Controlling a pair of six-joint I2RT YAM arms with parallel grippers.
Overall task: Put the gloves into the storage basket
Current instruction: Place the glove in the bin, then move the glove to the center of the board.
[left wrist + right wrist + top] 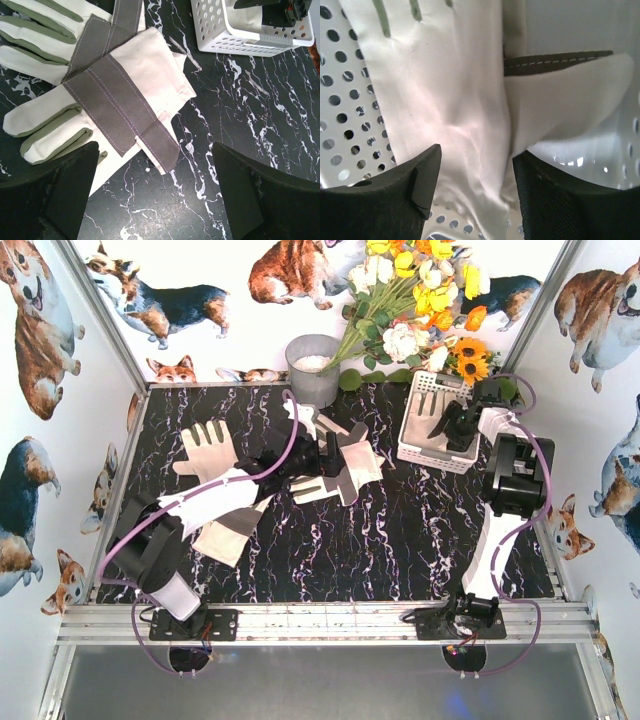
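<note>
Gloves (358, 462) lie left of the basket (430, 456) (one inside).

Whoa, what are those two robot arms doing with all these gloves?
They are tidying gloves into the white basket. The right gripper is down in the basket, its fingers apart around one glove lying inside. The left gripper hovers open over the gloves on the black table, not touching them. Several gloves are not yet in the basket.
</note>
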